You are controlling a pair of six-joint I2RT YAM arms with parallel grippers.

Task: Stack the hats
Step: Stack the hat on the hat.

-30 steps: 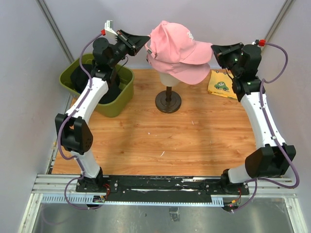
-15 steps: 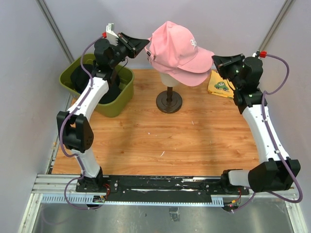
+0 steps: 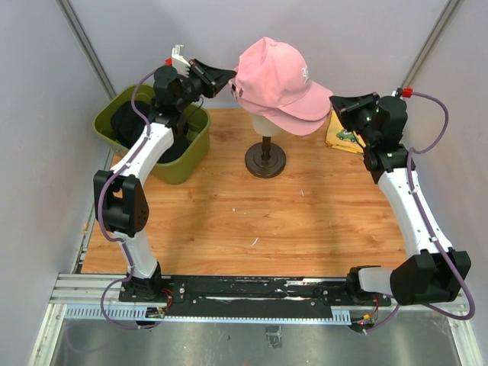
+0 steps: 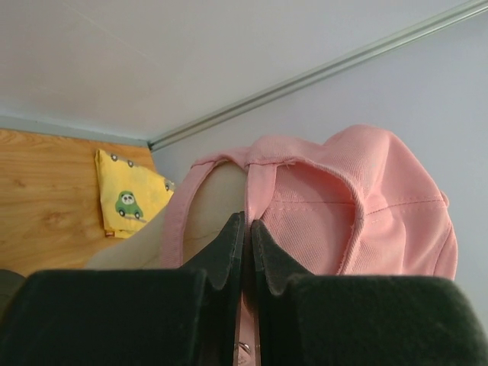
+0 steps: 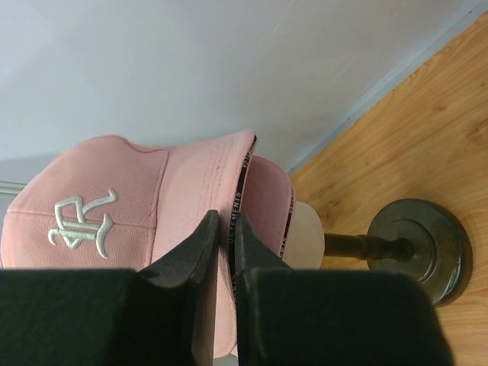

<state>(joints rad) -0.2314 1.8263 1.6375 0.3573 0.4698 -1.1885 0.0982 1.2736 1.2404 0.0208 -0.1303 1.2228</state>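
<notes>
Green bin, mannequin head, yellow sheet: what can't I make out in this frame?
- Green bin contents: top view, only dark fabric shows, the left arm crossing it; hat count unclear.
- Mannequin head: every view, the pink cap covers all but a sliver.
- Yellow sheet: top view, right gripper overlaps it.

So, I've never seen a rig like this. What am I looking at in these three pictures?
Two robot arms, each ending in a two-finger gripper, are mounted on a metal rail at the edge of a wooden table. The wide picture looks down from above. The other two come from cameras on the wrists. The left gripper pinches the back strap of a pink cap and the right gripper pinches its brim, holding it over a mannequin head wearing a second pink cap. A green bin with dark hats sits left, and a yellow card lies right.
</notes>
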